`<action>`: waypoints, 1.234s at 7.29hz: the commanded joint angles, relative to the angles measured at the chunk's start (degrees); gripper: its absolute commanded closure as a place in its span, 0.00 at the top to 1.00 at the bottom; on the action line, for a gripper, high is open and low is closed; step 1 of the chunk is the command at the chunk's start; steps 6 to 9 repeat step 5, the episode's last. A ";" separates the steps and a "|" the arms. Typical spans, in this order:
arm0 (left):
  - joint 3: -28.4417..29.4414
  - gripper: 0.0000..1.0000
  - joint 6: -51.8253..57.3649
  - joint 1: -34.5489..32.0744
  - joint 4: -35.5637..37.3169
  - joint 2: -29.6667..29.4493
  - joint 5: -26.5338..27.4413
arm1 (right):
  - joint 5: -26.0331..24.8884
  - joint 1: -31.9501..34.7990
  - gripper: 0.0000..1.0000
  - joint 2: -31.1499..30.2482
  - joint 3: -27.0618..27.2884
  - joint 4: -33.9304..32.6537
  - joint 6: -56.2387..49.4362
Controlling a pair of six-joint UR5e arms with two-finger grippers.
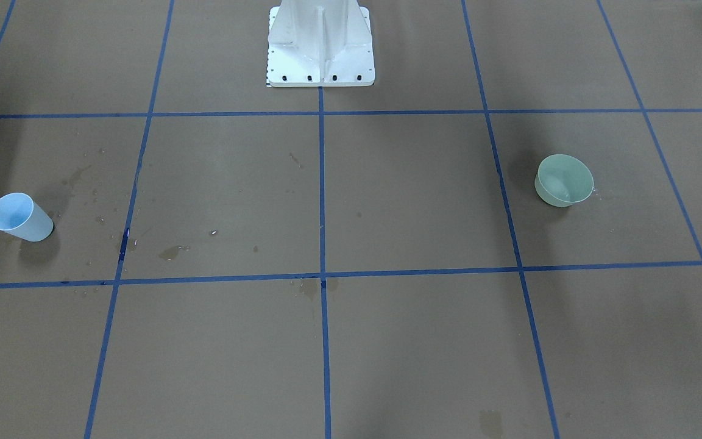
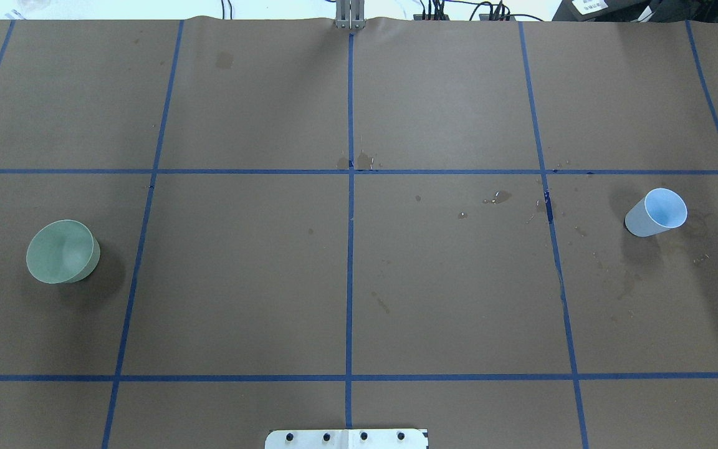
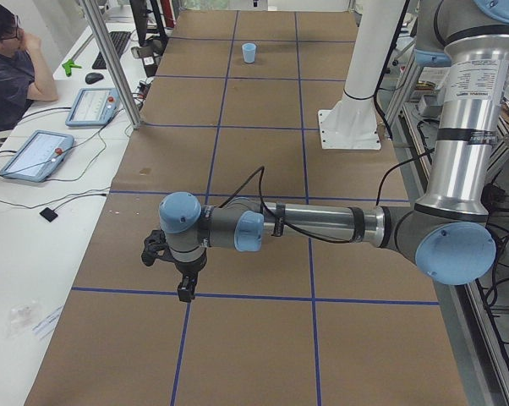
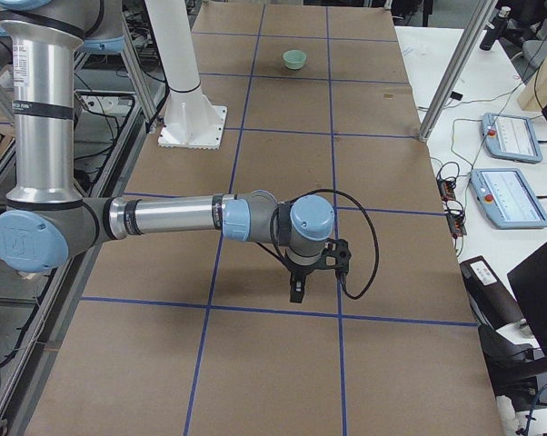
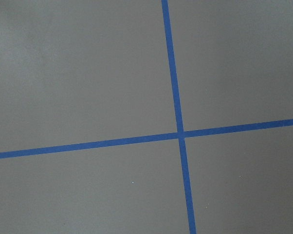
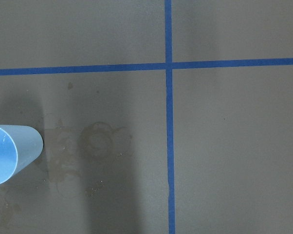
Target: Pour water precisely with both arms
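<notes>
A light-blue cup point(image 1: 20, 217) stands on the brown table on the robot's right side; it also shows in the overhead view point(image 2: 657, 212) and at the left edge of the right wrist view point(image 6: 10, 153). A pale-green bowl point(image 1: 563, 180) stands on the robot's left side point(image 2: 63, 251). A few small shiny water drops point(image 2: 497, 198) lie near the blue cup. My left gripper point(image 3: 177, 283) shows only in the left side view, pointing down over a tape crossing. My right gripper point(image 4: 298, 289) shows only in the right side view, also pointing down. I cannot tell whether either is open or shut.
The white bolted pedestal point(image 1: 320, 46) stands at the table's robot edge. Blue tape lines point(image 2: 350, 268) divide the table into squares. Dark dried stains point(image 6: 95, 144) lie beside the blue cup. An operator point(image 3: 5, 68) sits at a side desk with tablets point(image 3: 35, 154).
</notes>
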 commanded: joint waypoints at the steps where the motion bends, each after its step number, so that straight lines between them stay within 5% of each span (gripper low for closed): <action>1: 0.09 1.00 -0.09 0.04 0.00 0.07 0.00 | 0.01 0.00 0.99 -0.01 0.12 0.00 0.62; 9: 0.27 1.00 0.00 0.04 0.00 0.07 0.09 | 0.19 0.00 0.99 0.17 0.91 0.00 0.63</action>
